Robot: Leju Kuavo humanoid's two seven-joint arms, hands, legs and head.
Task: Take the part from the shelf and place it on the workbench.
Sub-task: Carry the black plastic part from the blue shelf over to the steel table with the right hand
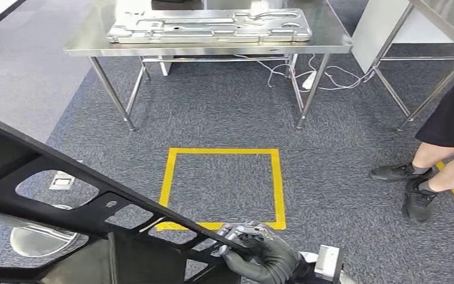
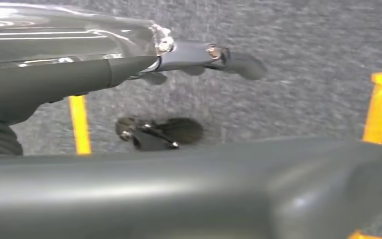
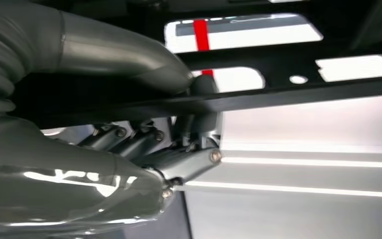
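Grey carpet (image 1: pixel 224 112) bore a yellow taped square (image 1: pixel 221 188) before the steel workbench (image 1: pixel 213 46), where a silver panel (image 1: pixel 210 25) lay. The black part (image 1: pixel 53 177) crossed low left, its edge clamped by the right hand (image 1: pixel 254 248). The left hand (image 2: pixel 179 55) had fingers extended; it held nothing. A person's legs (image 1: pixel 431 171) stood right.

No readable text or labels.

The grey right hand (image 3: pixel 129 124) grips the thin edge of a flat black metal panel with cut-out windows (image 3: pixel 298 94), thumb above, fingers (image 3: pixel 144 142) beneath.
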